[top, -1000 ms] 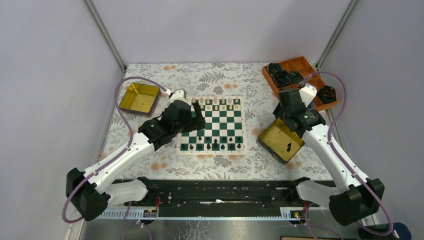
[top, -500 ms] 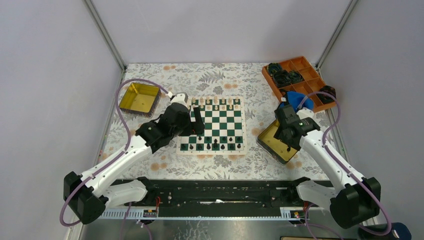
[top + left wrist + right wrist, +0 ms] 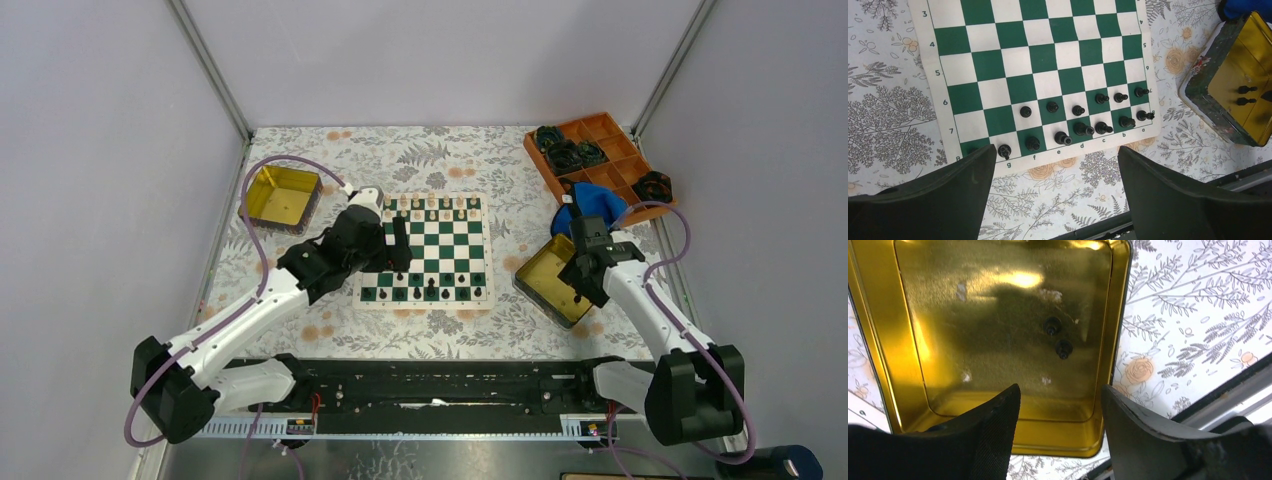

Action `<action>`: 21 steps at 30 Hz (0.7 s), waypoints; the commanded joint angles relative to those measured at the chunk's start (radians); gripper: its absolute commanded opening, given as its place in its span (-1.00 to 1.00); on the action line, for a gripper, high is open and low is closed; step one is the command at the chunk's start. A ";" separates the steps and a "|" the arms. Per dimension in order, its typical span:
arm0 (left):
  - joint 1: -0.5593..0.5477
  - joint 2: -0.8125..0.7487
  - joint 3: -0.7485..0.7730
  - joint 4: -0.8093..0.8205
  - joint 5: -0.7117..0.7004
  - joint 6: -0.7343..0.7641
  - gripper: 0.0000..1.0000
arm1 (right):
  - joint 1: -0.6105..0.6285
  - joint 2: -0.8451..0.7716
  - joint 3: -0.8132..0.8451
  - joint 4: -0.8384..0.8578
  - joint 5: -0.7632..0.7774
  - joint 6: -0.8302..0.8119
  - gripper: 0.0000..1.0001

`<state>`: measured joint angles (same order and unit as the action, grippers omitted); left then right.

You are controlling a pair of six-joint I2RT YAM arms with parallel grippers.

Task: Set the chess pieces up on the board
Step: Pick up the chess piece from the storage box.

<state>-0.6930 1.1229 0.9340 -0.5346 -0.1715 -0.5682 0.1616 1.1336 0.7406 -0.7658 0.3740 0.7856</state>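
At the near edge of the table (image 3: pixel 440 325), my right jaws hang spread wide over a gold tin (image 3: pixel 548 285), pinching nothing. My two dark fingers (image 3: pixel 983 435) frame the tin's near wall in the wrist view. Two black chess pieces (image 3: pixel 1063 348) lie close together on the tin's shiny floor, right of centre as my wrist camera sees it.

Just left of that tin lies the board (image 3: pixel 440 240), green and white checks inside a white border, flat on the flowered table cover. More black pieces (image 3: pixel 1078 110) stand along its two nearest rows, with a few squares there bare.

My left jaws hover above the board's left side, likewise spread wide with nothing between them. The board's middle rows show bare beyond the fingers (image 3: pixel 928 200). Cream pieces (image 3: pixel 430 203) line the board's far edge.

Farther back on the left, a second gold tin (image 3: pixel 280 195) sits well apart from the board. In the far right corner an orange compartment tray (image 3: pixel 612 135) holds black rings (image 3: pixel 562 152). A blue object (image 3: pixel 592 203) lies between that tray and my right arm (image 3: pixel 650 310).
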 commanded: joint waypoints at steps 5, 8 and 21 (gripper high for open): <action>0.000 0.028 -0.008 0.093 0.005 0.036 0.98 | -0.050 0.082 0.027 0.120 -0.041 -0.064 0.31; 0.000 0.027 -0.012 0.096 0.000 0.037 0.98 | -0.063 0.108 0.024 0.142 -0.047 -0.069 0.27; 0.000 0.033 -0.031 0.102 0.001 0.035 0.98 | -0.107 0.161 -0.011 0.208 -0.069 -0.093 -0.04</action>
<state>-0.6930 1.1522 0.9123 -0.4850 -0.1715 -0.5533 0.0666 1.2831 0.7368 -0.5838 0.3187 0.7109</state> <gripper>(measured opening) 0.987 0.488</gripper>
